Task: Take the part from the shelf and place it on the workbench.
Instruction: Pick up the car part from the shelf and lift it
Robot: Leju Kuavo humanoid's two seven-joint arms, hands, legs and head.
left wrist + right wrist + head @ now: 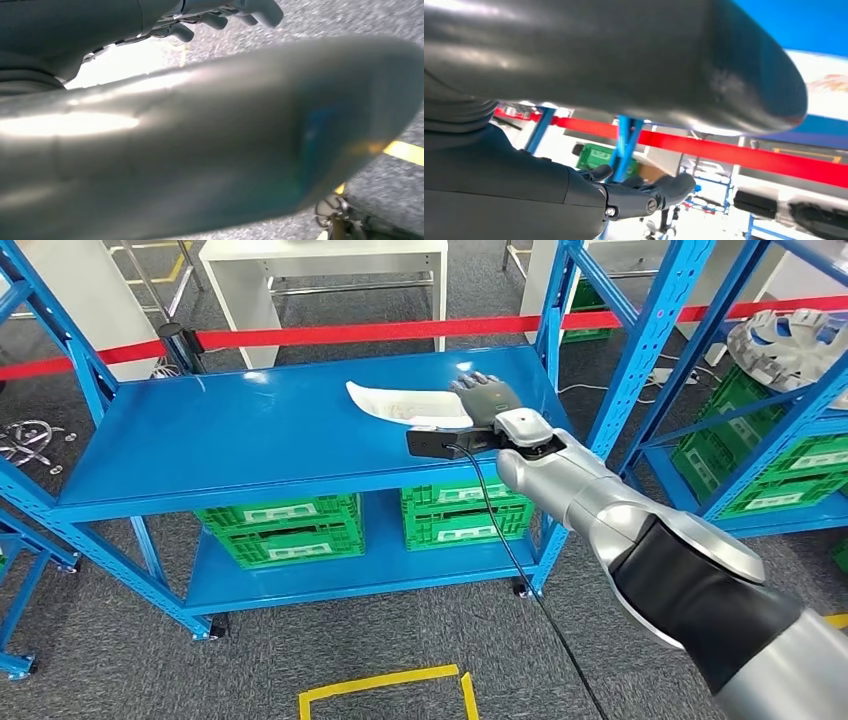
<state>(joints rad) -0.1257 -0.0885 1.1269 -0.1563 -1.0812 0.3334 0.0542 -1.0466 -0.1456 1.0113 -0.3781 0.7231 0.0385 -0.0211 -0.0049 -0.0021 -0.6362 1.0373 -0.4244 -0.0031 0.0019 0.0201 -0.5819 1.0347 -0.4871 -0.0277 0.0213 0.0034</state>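
Observation:
The part (400, 403) is a flat, curved white piece lying on the top level of the blue shelf (250, 430), right of its middle. My right hand (487, 395) reaches over the shelf's front edge and sits at the part's right end, fingers stretched forward with nothing gripped. In the right wrist view the thick thumb (624, 60) lies close to the white part (824, 82), while the dark fingers (649, 192) stay spread apart from it. My left hand (200, 140) hangs over the grey floor, holding nothing.
Green crates (285, 528) stand on the shelf's lower level. A red barrier tape (350, 335) runs behind the shelf, with a white table (320, 260) beyond. A second blue rack on the right holds a grey round casting (790, 340) and more green crates (790, 465). Yellow tape (390, 685) marks the floor.

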